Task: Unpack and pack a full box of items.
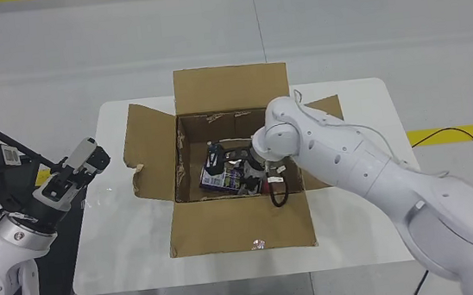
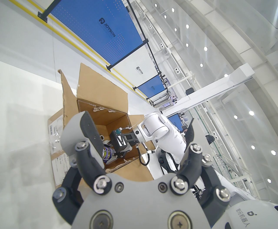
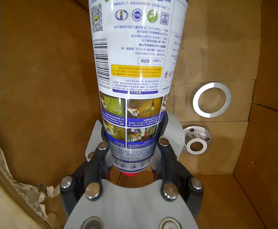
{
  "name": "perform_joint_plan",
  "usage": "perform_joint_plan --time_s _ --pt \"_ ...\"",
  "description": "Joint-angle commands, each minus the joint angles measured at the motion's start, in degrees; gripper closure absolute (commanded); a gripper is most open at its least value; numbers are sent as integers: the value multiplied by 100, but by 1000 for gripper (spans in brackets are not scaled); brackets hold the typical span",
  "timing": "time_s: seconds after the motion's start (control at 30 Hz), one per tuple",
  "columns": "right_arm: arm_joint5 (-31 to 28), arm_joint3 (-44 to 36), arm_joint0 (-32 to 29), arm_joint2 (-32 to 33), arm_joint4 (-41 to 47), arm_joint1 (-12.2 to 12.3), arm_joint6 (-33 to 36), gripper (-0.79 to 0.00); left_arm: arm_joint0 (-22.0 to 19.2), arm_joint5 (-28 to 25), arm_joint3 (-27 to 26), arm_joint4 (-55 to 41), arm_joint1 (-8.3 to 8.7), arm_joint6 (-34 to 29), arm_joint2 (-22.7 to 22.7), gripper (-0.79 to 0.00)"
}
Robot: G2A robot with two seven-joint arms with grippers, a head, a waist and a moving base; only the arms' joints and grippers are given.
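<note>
An open cardboard box stands at the middle of the white table. Inside it my right gripper is shut on a spray can with a white and blue label and a red cap end. In the top view the right gripper sits low in the box over the can. Two metal parts lie on the box floor beside the can: a plain ring and a flange with holes. My left gripper hangs open with nothing between its fingers, off the table's left side, and looks toward the box.
The box's four flaps are folded outward, the back flap upright. Torn paper edging lines one inner wall. Bare white table lies left and right of the box. A black pole crosses at the far left.
</note>
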Motion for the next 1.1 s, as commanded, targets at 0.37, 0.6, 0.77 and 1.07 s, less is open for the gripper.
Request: perform_joint_plan --time_s 0.37,0.6,0.77,1.07 --pt "141 -219 150 0 29 82 141 -785 0 0 0 0 0 0 0 -785" --pt "285 -403 340 103 41 214 255 -785 0 0 0 0 0 0 0 -785" --pt "997 -792 481 550 -102 450 136 -785 30 6 -37 149 8 119 -20 -785" --pt "1888 -2209 -150 2067 -362 1335 -525 -785 -100 116 465 203 89 -424 -42 -785"
